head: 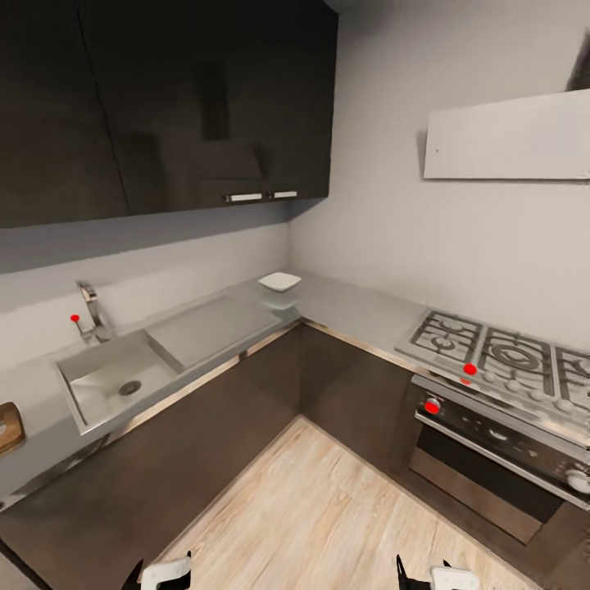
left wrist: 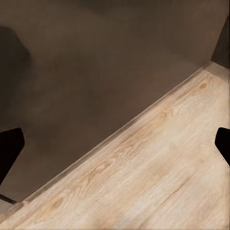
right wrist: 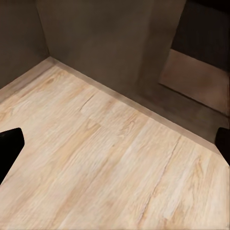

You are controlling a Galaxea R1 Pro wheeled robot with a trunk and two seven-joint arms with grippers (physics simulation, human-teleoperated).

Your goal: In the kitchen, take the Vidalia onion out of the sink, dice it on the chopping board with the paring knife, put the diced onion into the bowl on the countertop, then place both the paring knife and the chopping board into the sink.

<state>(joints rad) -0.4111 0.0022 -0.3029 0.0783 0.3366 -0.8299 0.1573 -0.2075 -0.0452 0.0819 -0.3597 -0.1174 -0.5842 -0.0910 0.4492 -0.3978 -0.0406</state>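
1. The left gripper [left wrist: 115,148] hung low over the wood-plank floor [left wrist: 158,163], its two dark fingertips [left wrist: 9,151] spread wide and holding nothing; beyond them stood a brown cabinet front [left wrist: 96,62].
2. The right gripper [right wrist: 115,148] was likewise wide apart and empty above the floor, with the foot of the cabinets beyond it.
3. In the head view both grippers sat at the lower edge, the left gripper [head: 168,571] and the right gripper [head: 442,575] well apart from each other.
4. The sink [head: 115,381] lay far ahead and to the left of the left gripper, set into the countertop [head: 344,307]; its basin looked bare apart from the drain, though part of the near wall was hidden.
5. The chopping board [head: 8,424] showed as a brown corner left of the sink.
6. The bowl [head: 279,281] sat in the far corner of the countertop, ahead of both grippers.
7. A stove [head: 500,356] stood ahead and right of the right gripper.
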